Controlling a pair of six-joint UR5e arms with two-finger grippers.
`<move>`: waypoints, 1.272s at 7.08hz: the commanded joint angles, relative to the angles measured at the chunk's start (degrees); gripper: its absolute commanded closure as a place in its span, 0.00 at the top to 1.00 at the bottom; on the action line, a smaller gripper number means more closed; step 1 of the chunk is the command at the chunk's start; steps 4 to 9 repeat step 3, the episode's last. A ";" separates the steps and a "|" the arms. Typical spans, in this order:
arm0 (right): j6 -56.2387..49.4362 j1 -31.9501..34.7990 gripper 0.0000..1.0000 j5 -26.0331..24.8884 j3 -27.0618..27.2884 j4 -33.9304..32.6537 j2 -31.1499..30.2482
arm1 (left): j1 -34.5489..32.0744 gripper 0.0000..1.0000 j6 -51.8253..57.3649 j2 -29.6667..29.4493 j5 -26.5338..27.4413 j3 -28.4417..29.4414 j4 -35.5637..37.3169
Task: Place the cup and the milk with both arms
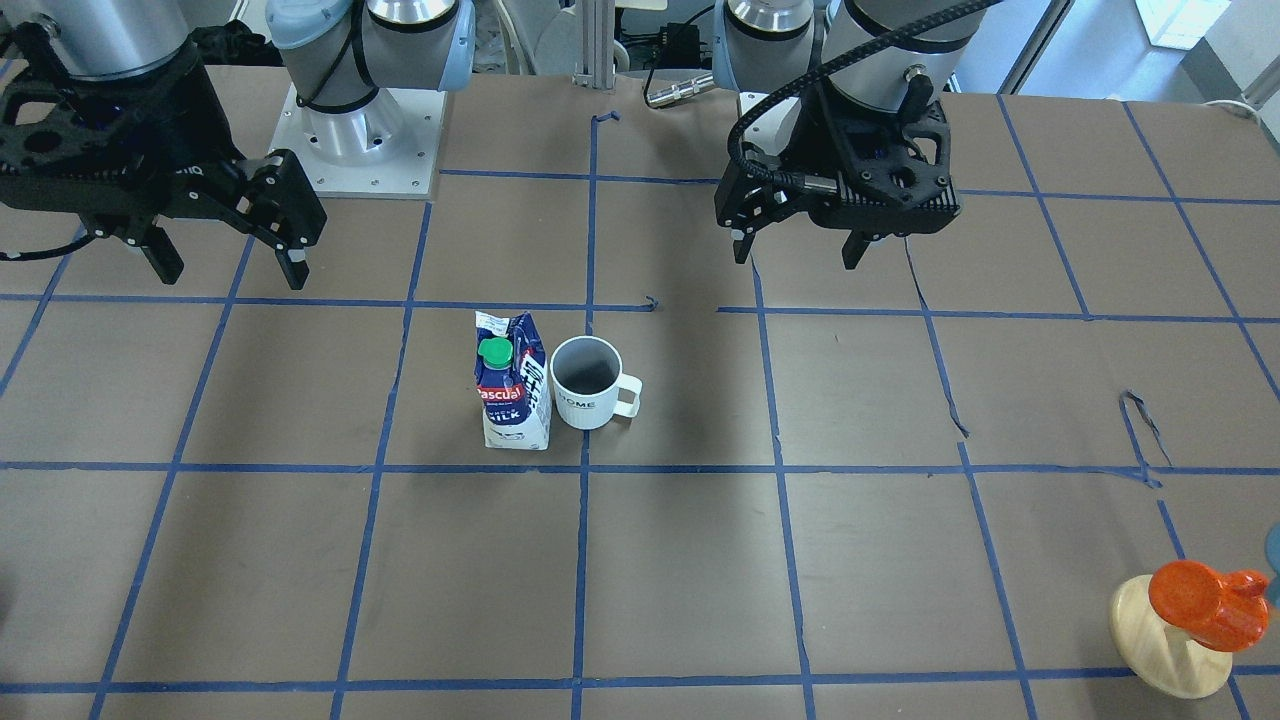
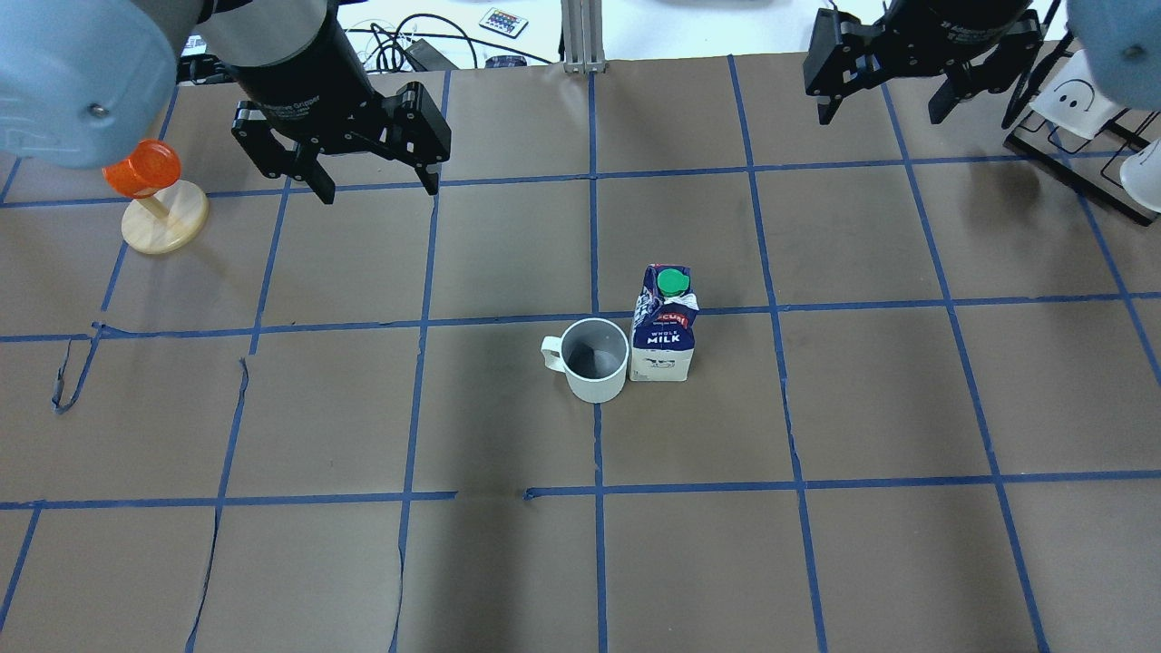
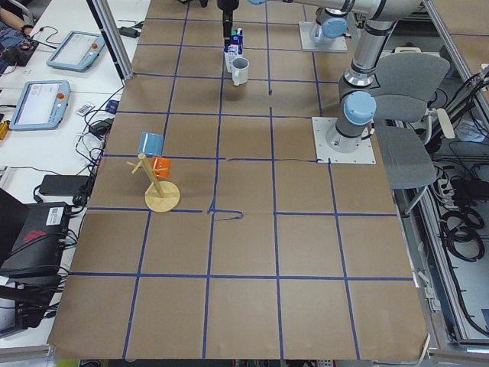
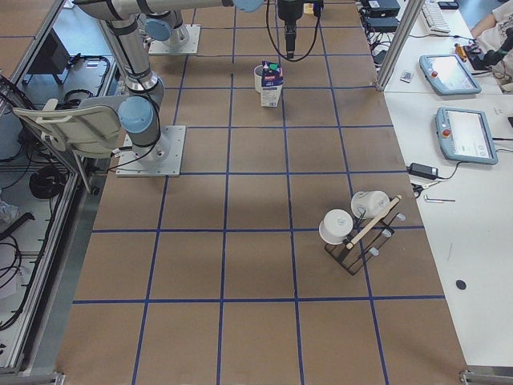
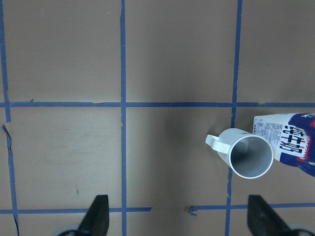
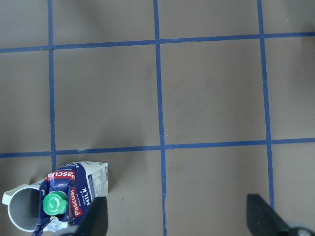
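The white cup (image 1: 590,385) stands upright on the brown table, with its handle toward my left side. The blue and white milk carton (image 1: 512,390) with a green cap stands upright and touches the cup on my right side. Both also show in the overhead view, cup (image 2: 596,363) and milk (image 2: 665,331). My left gripper (image 2: 378,190) is open and empty, above the table, far from the cup (image 5: 248,157). My right gripper (image 2: 880,116) is open and empty, far from the milk (image 6: 74,189). In the front-facing view the left gripper (image 1: 798,258) is on the right and the right gripper (image 1: 233,278) on the left.
An orange cup on a wooden stand (image 2: 154,195) stands at the far left well away from my left gripper. A black rack with white cups (image 2: 1088,118) stands at the far right. Blue tape lines grid the table. An arm base plate (image 1: 360,130) sits at the robot's side.
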 commanded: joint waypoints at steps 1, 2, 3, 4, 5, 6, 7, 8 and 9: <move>-1.38 0.08 1.00 -1.04 2.03 -2.39 -0.65 | 0.04 1.00 -0.05 -0.02 0.00 0.00 -0.02; -1.56 0.08 1.00 -0.95 2.12 -2.30 -0.74 | 0.04 1.00 -0.05 -0.02 0.00 0.00 0.07; -1.56 0.08 1.00 -0.95 2.12 -2.30 -0.74 | 0.04 1.00 -0.05 -0.02 0.00 0.00 0.07; -1.56 0.08 1.00 -0.95 2.12 -2.30 -0.74 | 0.04 1.00 -0.05 -0.02 0.00 0.00 0.07; -1.56 0.08 1.00 -0.95 2.12 -2.30 -0.74 | 0.04 1.00 -0.05 -0.02 0.00 0.00 0.07; -1.56 0.08 1.00 -0.95 2.12 -2.30 -0.74 | 0.04 1.00 -0.05 -0.02 0.00 0.00 0.07; -1.56 0.08 1.00 -0.95 2.12 -2.30 -0.74 | 0.04 1.00 -0.05 -0.02 0.00 0.00 0.07; -1.56 0.08 1.00 -0.95 2.12 -2.30 -0.74 | 0.04 1.00 -0.05 -0.02 0.00 0.00 0.07; -1.56 0.08 1.00 -0.95 2.12 -2.30 -0.74 | 0.04 1.00 -0.05 -0.02 0.00 0.00 0.07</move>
